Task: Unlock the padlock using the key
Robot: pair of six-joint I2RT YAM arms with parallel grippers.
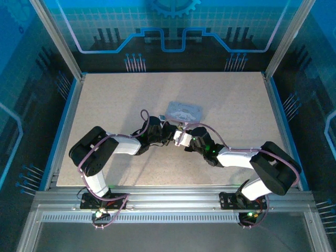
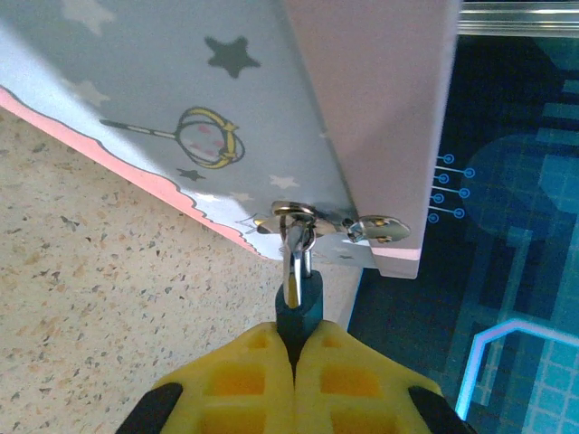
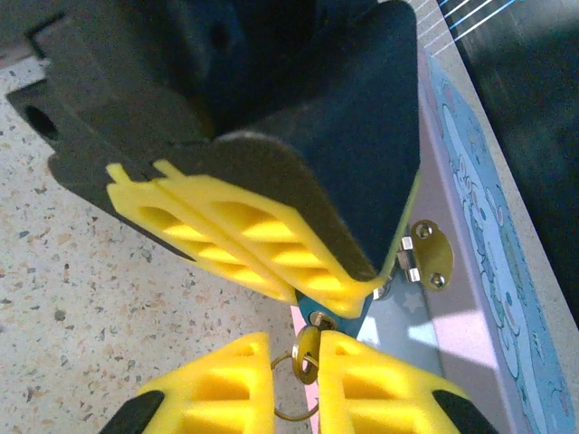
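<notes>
Padlock point(image 2: 303, 312) on the hasp point(image 2: 380, 229), long axis pointing back into our left fingers point(image 2: 240, 384).
They're clamped on it; right fingers point(image 3: 226, 393) pinch the key point(image 3: 308, 346), aimed at its base.

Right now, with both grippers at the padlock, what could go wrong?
1. The right gripper pinches the key only by its small head; it may slip while turning.
2. The left gripper holds the padlock by its lower body, so it may twist.
3. The padlock hangs from the hasp of the tin; pulling may drag the tin.
</notes>
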